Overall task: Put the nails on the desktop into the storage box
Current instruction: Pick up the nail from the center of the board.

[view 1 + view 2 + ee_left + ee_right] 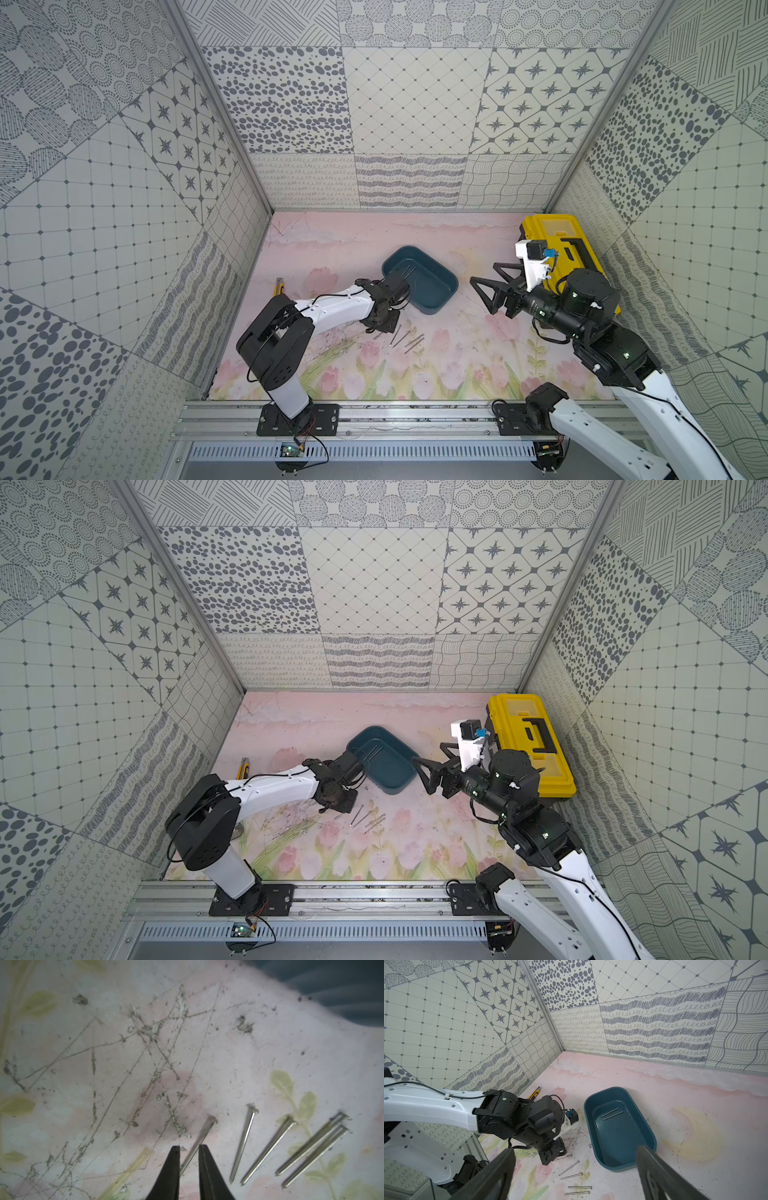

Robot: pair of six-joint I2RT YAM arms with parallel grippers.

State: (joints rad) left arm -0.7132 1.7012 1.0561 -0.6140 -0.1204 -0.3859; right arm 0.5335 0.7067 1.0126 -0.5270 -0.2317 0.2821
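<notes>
On the left, the left gripper (189, 1147) is down on the desktop (249, 1053), its fingers drawn in to a narrow gap about the leftmost nail (204, 1132). The nail crosses that gap at a slant and seems to touch both fingers, so the hold looks made, though the nail lies flat on the surface and the pinch sits on its pointed half, with the head well out beyond the fingertips. A grip off the middle of a thin round shank is likely to let the nail swing or slip. The lift should therefore go straight up and slowly, with no turn of the wrist until the nail is clear of the surface. Just to its right lie the other four nails (245, 1140) in a loose row, the two rightmost side by side and slightly apart; rising straight keeps the fingers from dragging across them. Farther right and farther away sits the storage box (436, 286), already holding two nails (611, 1112). Carry the nail low over the box's near left rim and let go only when well inside. The right gripper (483, 273), spread wide and empty, hovers right of the box, clear of that path.
</notes>
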